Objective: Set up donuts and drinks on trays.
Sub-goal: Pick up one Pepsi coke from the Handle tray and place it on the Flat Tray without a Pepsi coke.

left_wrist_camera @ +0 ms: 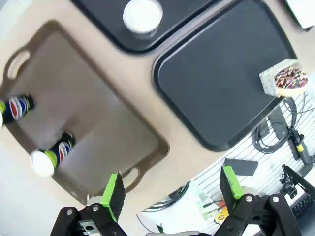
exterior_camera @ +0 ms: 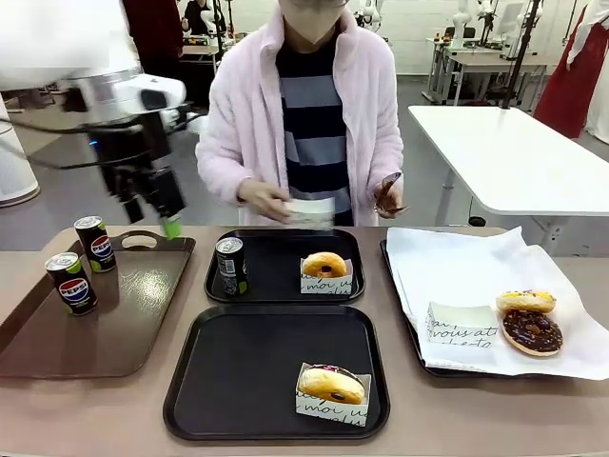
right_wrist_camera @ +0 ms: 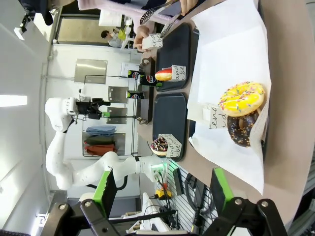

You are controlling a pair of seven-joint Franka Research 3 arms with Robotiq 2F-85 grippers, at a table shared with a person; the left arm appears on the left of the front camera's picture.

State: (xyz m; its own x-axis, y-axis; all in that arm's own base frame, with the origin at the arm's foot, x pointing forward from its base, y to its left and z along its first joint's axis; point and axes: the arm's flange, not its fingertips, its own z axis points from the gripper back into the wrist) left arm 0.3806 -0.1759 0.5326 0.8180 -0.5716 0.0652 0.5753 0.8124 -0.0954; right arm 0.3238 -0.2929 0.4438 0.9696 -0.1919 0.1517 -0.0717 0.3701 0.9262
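Observation:
Two black trays lie mid-table. The far tray [exterior_camera: 285, 290] holds one of the drinks [exterior_camera: 230, 265] and a golden donut [exterior_camera: 325, 265] in a printed sleeve. The near tray [exterior_camera: 238, 381] holds another sleeved donut [exterior_camera: 331, 386]. Two more cans [exterior_camera: 95, 243] [exterior_camera: 71, 283] stand on the brown handled tray [exterior_camera: 124, 324]. My left gripper [exterior_camera: 152, 217] hangs open and empty above that tray's far end; in its wrist view the gripper [left_wrist_camera: 172, 189] looks down on both cans [left_wrist_camera: 17, 106] [left_wrist_camera: 51, 155]. My right gripper [right_wrist_camera: 163, 189] is open, facing a yellow donut [right_wrist_camera: 242, 98] and a chocolate donut [right_wrist_camera: 243, 129].
A paper-lined tray [exterior_camera: 447, 257] at the right carries the yellow donut [exterior_camera: 525, 301], the chocolate donut [exterior_camera: 531, 331] and an empty sleeve [exterior_camera: 460, 324]. The person at the far side holds a white sleeve [exterior_camera: 309, 211] and tongs [exterior_camera: 388, 195] over the far tray's back edge.

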